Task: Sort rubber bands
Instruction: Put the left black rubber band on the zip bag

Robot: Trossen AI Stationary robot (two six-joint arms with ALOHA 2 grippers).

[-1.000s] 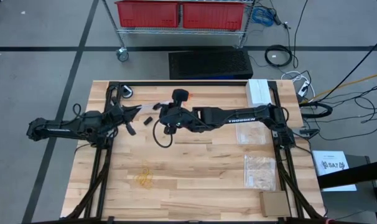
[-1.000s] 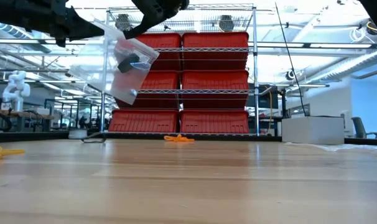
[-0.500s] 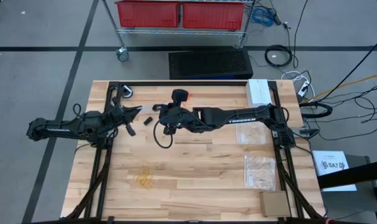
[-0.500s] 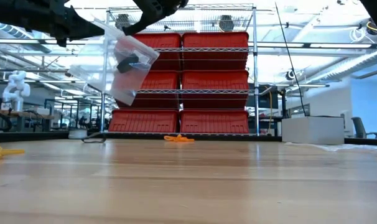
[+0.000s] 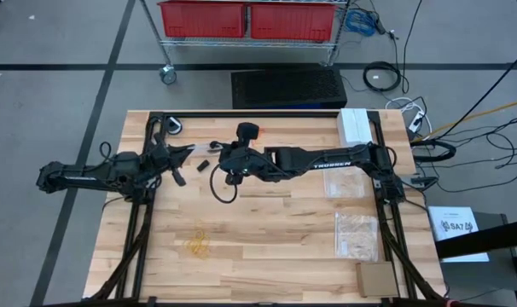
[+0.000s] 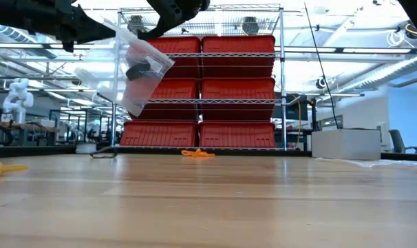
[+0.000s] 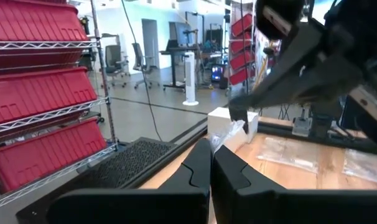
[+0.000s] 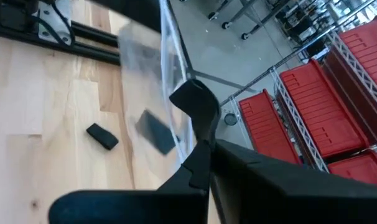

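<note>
Since a second ago the dark clump inside the clear bag [image 6: 129, 76] has shifted slightly left; both arms are unmoved, left claw [image 5: 187, 152] and right claw [image 5: 217, 148] each clenched on that bag, held above the surface [image 5: 267, 256]. Counted: one black band cluster [image 6: 141, 68] in the bag, one pale yellow cluster [image 5: 198, 246] near the left front of the surface, one orange cluster [image 6: 197, 153] at the far edge. Two more clear bags [image 5: 357, 234] lie flat at right.
</note>
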